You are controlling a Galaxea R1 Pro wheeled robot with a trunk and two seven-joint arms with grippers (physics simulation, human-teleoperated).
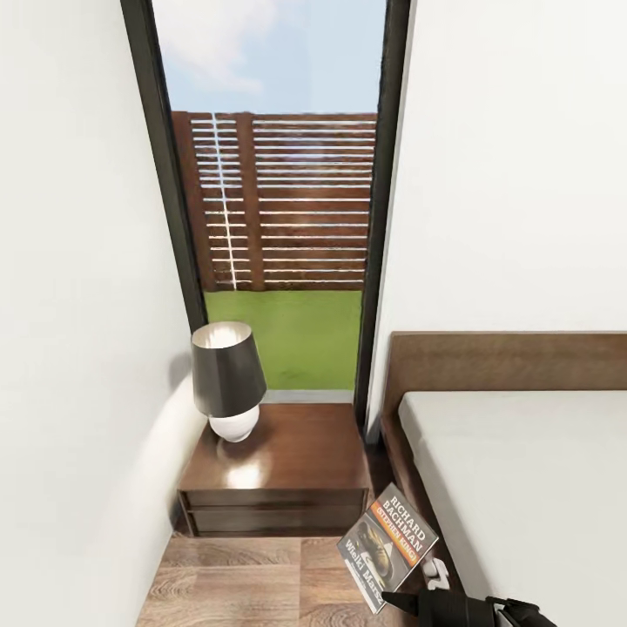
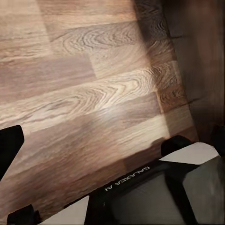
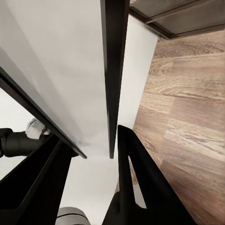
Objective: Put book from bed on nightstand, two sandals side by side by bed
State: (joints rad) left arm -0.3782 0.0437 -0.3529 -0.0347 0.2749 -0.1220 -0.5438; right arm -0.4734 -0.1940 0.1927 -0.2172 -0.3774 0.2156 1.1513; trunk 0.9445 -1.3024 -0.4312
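From the head view, the book hangs in the air between the nightstand and the bed, off the front right corner of the nightstand's top and beside the bed's dark frame. The right claw grips it at its lower edge, cover tilted up toward us: a car picture, an orange band, white "Richard Bachman" lettering. It looks a thick hardback, stiff enough along the spine but liable to flop or fan open, so a pinch near the spine or across the closed pages seems safest; the glossy cover may slip. The nightstand is glossy dark wood with two drawers, and a lamp with a dark tapered shade and a round white base stands at its back left corner, leaving the front and right of the top bare. The mattress is plain, matt light grey; the floor is wood plank with strong grain.

In the left wrist view, the plank floor runs under the left arm, with a dark wood face along one side. The left claw's fingers just show at the left and right edges, far apart, so the claw is open wide.

In the right wrist view, the right claw's two black fingers bracket a thick block of pale pages between two dark covers, probably the book seen edge-on.
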